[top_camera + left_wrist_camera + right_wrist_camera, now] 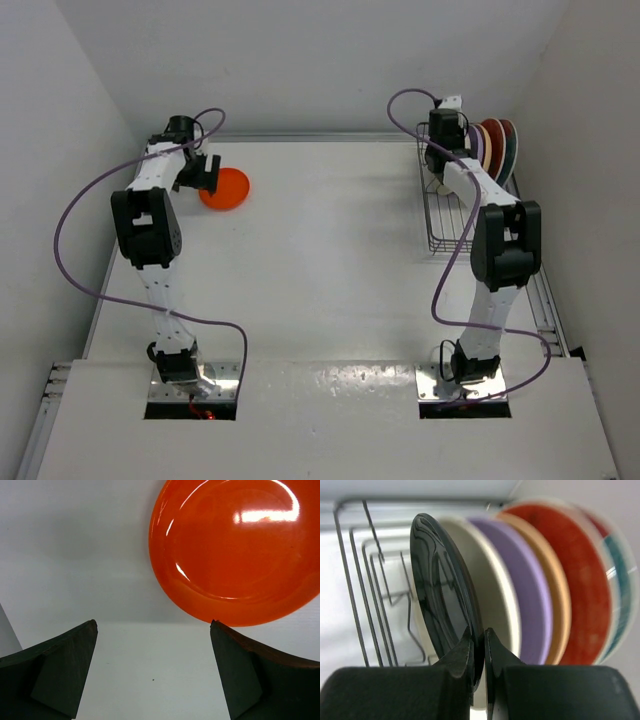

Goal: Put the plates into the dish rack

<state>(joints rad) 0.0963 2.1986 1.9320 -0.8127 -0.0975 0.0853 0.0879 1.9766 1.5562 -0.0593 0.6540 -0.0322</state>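
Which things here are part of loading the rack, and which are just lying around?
Job: orange plate, on table; black plate, pinched in right jaws; cream plate, lavender plate, tan plate, red plates, racked; dish rack.
Lying about: only the arms' purple cables.

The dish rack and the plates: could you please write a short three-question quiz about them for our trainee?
1. True or false: the orange plate already stands in the dish rack.
2. Which one does the right gripper pinch? A black plate, B lavender plate, C cream plate.
3. Fill in: the left gripper is ____ (open or shut).
Key: 1 false; 2 A; 3 open.
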